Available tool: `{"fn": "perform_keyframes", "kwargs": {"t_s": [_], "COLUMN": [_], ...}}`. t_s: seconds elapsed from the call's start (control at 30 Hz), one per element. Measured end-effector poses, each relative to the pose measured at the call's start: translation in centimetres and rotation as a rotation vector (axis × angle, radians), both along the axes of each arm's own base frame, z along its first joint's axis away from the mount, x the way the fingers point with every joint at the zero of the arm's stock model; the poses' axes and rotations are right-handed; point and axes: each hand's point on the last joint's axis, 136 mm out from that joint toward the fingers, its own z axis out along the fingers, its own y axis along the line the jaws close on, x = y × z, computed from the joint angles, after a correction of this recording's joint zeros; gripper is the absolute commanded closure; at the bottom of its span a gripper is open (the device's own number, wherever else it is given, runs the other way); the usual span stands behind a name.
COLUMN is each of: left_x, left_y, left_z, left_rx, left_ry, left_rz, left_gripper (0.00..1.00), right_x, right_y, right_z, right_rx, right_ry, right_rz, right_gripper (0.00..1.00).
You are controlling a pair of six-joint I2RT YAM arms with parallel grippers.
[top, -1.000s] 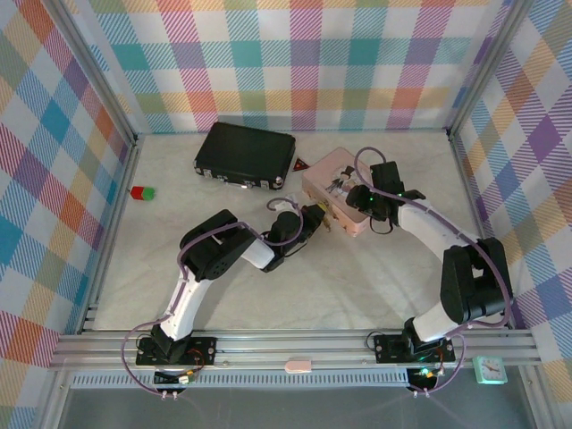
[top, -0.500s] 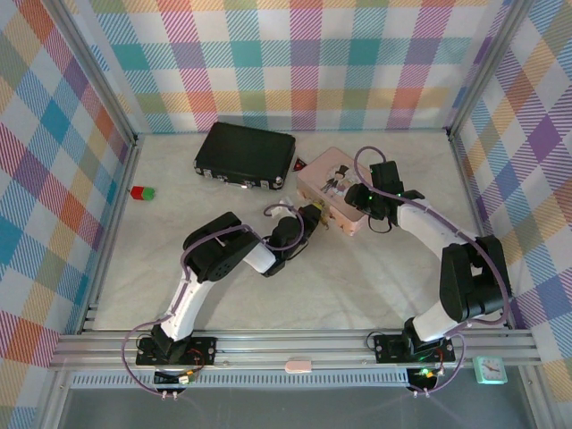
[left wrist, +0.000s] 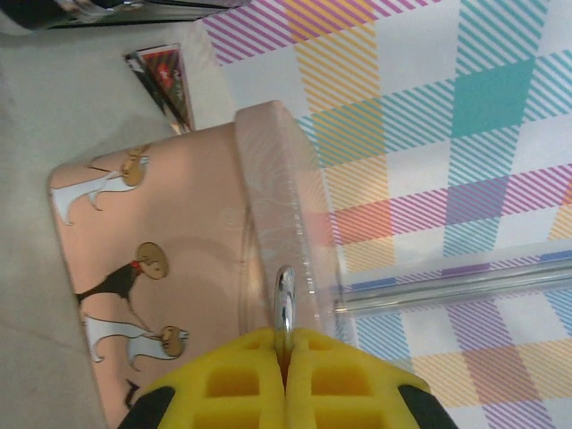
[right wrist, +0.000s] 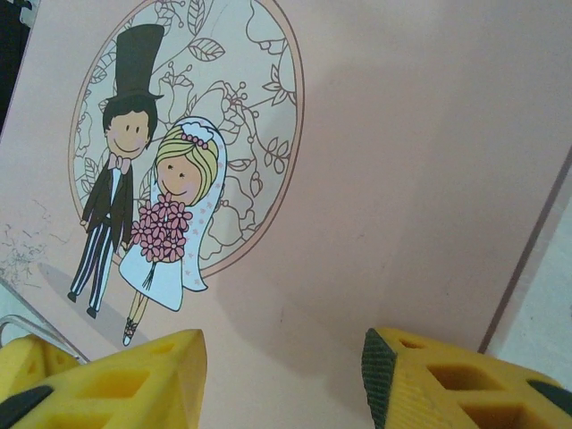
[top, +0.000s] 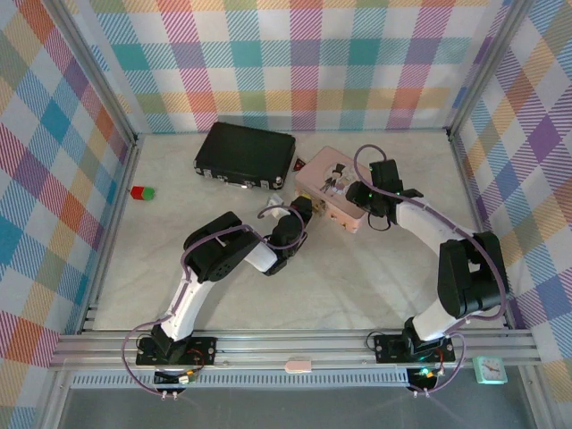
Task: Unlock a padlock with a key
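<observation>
Pale tabletop [top: 375,277], left gripper [left wrist: 286,340] pinching small silvery-shackled padlock [left wrist: 284,299], right gripper [right wrist: 281,357] hovering spread above pink picture-printed box [top: 323,172] at table's one o'clock

Top view: high, from behind, looking down. Wrist views: close behind left claw [left wrist: 286,380] and right claw [right wrist: 281,375], facing the shared pink box [top: 323,174].

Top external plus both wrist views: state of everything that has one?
padlock: shackle pinched in the left gripper, body hidden; locked or not, cannot tell
left gripper: shut on the padlock
right gripper: open, over the pink box
pink box: lid shut
black case: shut, lying flat
</observation>
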Motion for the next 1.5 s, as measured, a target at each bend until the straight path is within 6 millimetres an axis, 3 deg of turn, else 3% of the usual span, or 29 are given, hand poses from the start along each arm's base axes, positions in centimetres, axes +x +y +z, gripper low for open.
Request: {"fn": "perform_keyframes", "kwargs": {"t_s": [0.2,0.33,0.5,0.63,0.8,0.93,1.07,1.13,1.3,1.5], "left_x": [-1.1,-2.7,-4.7,-6.1,-7.7,-9.0,-9.8,-10.3,-10.2,-9.9], "left_y": [0.6,2.4,4.8,4.5,3.2,3.4,3.4,3.7,3.8,3.5], "left_z": [-0.1,0.2,0.4,0.3,-1.3,-3.3,-5.5,-6.9,-7.4,-6.8], "left_rx": [0.053,0.080,0.142,0.241,0.433,0.569,0.642,0.673,0.706,0.725], "left_ry": [0.002,0.036,0.112,0.186,0.313,0.415,0.487,0.528,0.543,0.536], "left_rz": [-0.050,-0.130,-0.217,-0.339,-0.505,-0.596,-0.661,-0.680,-0.692,-0.701], "left_gripper": [1.00,1.00,1.00,1.00,1.00,1.00,1.00,0.88,0.61,0.43], "right_x": [0.0,-0.8,-2.3,-4.0,-6.3,-7.6,-8.0,-7.9,-7.7,-8.9], "right_y": [0.2,0.0,-1.5,-3.3,-6.2,-7.7,-8.5,-8.8,-9.9,-12.4], "right_z": [0.4,1.0,5.0,7.5,5.2,2.9,2.2,2.5,2.8,1.2], "right_rx": [0.002,-0.027,-0.101,-0.187,-0.309,-0.361,-0.384,-0.391,-0.420,-0.445], "right_ry": [-0.005,-0.003,-0.098,-0.195,-0.170,-0.121,-0.106,-0.116,-0.146,-0.132], "right_rz": [0.020,0.052,0.080,0.068,0.026,-0.005,-0.026,-0.039,-0.076,-0.148], "right_gripper": [0.44,0.38,0.28,0.20,0.16,0.16,0.15,0.15,0.15,0.14]}}
